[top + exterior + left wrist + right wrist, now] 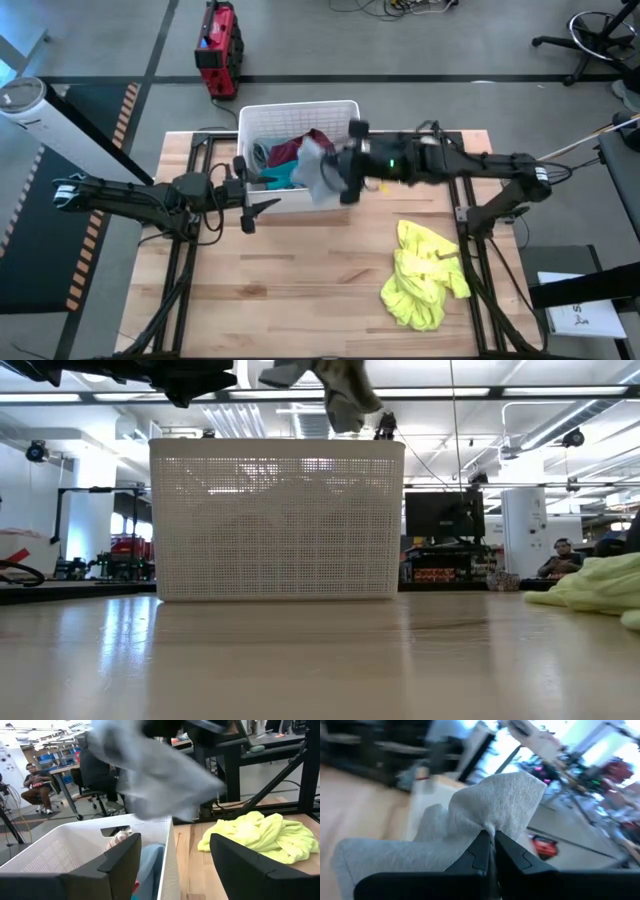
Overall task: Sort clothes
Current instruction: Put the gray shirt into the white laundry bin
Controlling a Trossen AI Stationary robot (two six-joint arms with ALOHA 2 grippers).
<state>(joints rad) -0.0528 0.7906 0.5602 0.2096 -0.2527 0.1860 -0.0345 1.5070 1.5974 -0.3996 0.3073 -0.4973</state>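
The clothes are split between three places: a grey garment hangs from my right gripper, a bright yellow garment lies crumpled on the bare wooden table toward my right side, and maroon and teal pieces lie inside the white basket at the far middle of the table; from above, my right arm reaches across so that the grey garment hangs over the basket's near right edge; my right wrist view shows what the overhead one cannot, my right jaws clenched tight on a fold of the grey cloth, with the rest draped below; the level view across the table hides the basket's contents behind its perforated wall, yet shows the grey garment lifted clear above the rim, and the yellow garment resting low at the edge; my left gripper waits just beside the basket's near left side, its jaws parted and grasping nothing; past its fingers, my left wrist view shows the basket's inside with a light blue piece, the grey garment blurred above, and the yellow garment on the table beyond; a seated person shows in the room behind.
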